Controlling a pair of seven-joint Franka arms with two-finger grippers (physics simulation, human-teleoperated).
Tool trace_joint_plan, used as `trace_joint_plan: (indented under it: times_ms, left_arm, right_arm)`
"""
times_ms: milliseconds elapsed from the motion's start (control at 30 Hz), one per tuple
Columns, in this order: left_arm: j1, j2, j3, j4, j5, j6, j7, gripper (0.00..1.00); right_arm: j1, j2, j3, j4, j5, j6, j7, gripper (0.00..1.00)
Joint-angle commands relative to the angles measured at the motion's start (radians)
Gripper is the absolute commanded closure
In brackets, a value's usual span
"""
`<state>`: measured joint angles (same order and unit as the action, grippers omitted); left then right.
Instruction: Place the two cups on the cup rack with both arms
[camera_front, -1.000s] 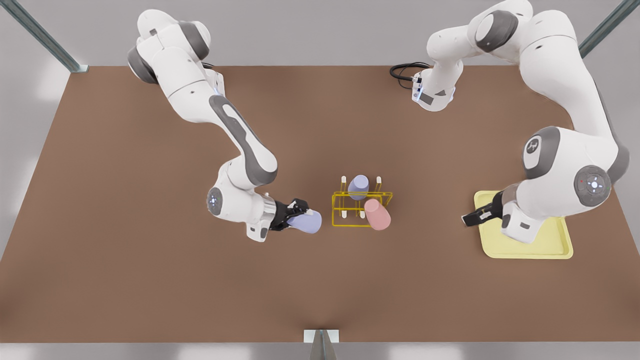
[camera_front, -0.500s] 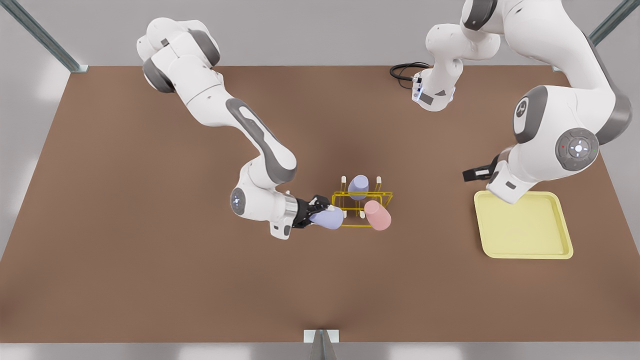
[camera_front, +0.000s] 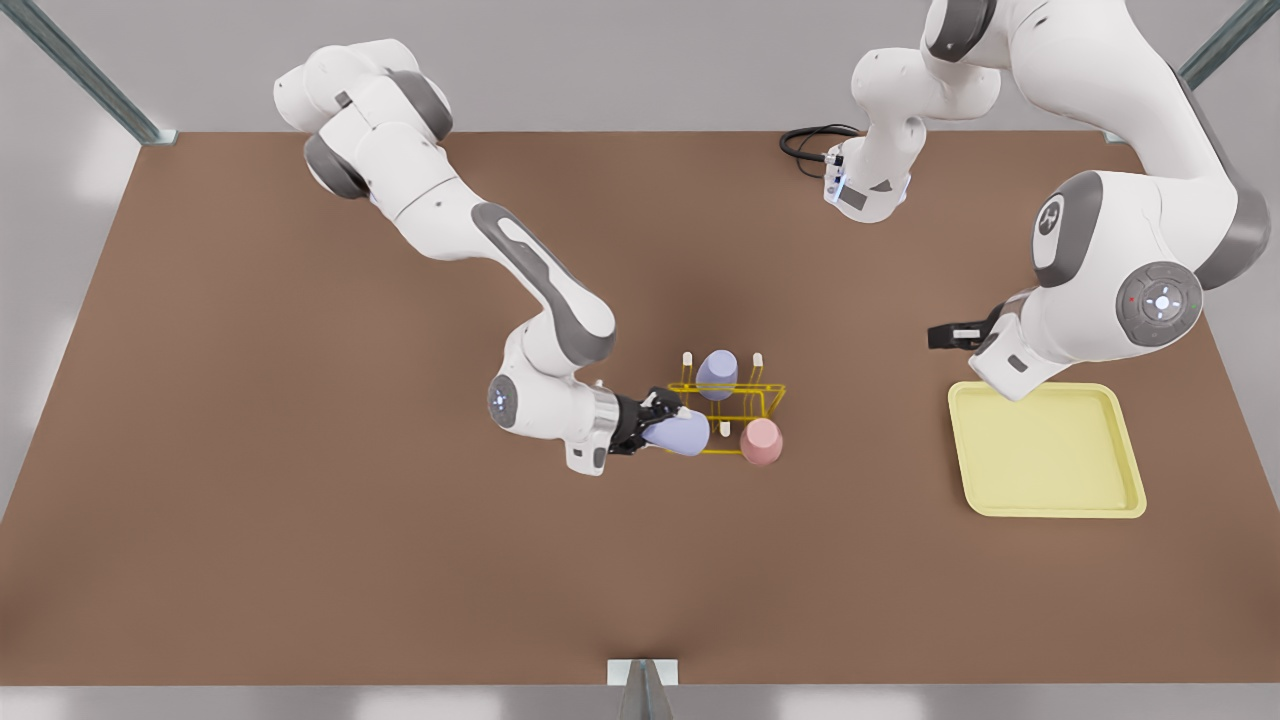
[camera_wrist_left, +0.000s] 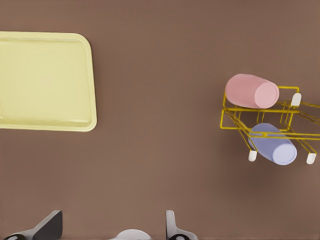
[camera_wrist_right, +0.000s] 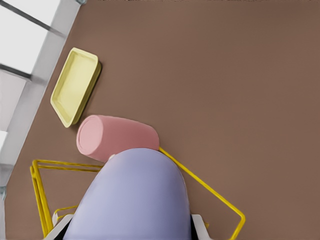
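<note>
A flat brown table (camera_front: 300, 500) meets grey walls. The right gripper (camera_front: 655, 420) holds a lavender cup (camera_front: 682, 434) at the yellow wire rack (camera_front: 735, 400). The left gripper (camera_front: 945, 335), fingers wide, waits above.

right gripper (camera_front: 662, 418) clamps lavender cup (camera_front: 682, 434) at rack (camera_front: 727, 418); left gripper (camera_front: 938, 337) above table

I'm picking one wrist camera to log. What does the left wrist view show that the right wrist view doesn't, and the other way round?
Left wrist view: a racked lavender cup lying in the cup rack, and the left gripper with its jaws open above the brown table.
Right wrist view: a held lavender cup clamped in the right gripper, close over the rack.
Both: the pink cup at the rack, the rack's wire, the yellow tray and the table.
</note>
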<state>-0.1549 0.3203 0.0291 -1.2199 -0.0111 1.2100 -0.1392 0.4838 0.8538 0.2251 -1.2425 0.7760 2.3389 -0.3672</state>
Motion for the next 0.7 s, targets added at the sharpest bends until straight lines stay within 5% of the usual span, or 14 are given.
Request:
trace_joint_plan:
  times_ms: [0, 600, 667]
  left_arm:
    - [0.001, -0.001, 0.000, 0.000, 0.000, -0.004, 0.115, 0.00]
    - [0.001, -0.001, 0.000, 0.000, -0.001, -0.004, 0.109, 0.00]
    - [0.001, -0.001, 0.000, 0.000, -0.001, -0.004, 0.109, 0.00]
  right_arm:
    - [0.001, 0.001, 0.000, 0.005, -0.007, 0.008, 0.024, 0.00]
    - [0.009, 0.016, -0.004, 0.057, -0.004, -0.012, 0.027, 0.00]
    - [0.013, -0.050, -0.068, 0.041, -0.012, -0.067, 0.106, 0.00]
